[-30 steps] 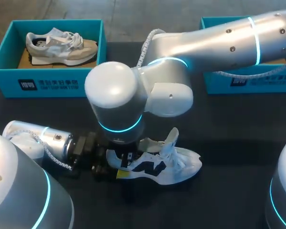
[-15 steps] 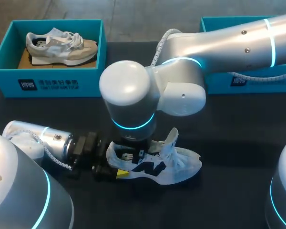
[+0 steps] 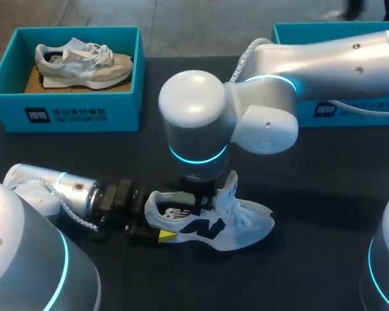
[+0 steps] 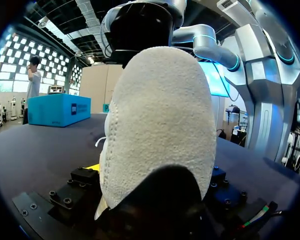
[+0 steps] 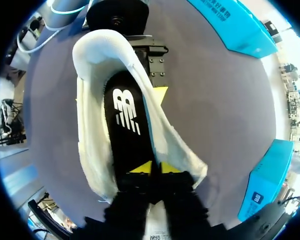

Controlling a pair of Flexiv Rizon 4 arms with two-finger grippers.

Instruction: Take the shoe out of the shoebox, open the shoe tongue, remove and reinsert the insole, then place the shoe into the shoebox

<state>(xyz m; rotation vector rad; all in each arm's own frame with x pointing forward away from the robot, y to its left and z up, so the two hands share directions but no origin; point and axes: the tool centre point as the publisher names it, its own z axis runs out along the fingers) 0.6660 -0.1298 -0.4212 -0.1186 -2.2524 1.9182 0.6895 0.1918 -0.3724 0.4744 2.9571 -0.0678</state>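
Fingers of your left gripper (image 3: 150,220) clamp the heel of the white mesh sneaker (image 3: 240,227) lying on the black table (image 3: 311,168). Your right gripper (image 5: 156,168), tips nearly together, presses the black insole (image 5: 127,125) inside it.

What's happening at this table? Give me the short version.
The left gripper is clamped on the heel of a white shoe lying on the table. The right gripper is down in the shoe's opening, its tips close together on the black insole, which sits inside the shoe. A second shoe lies in the shoebox at the far left.
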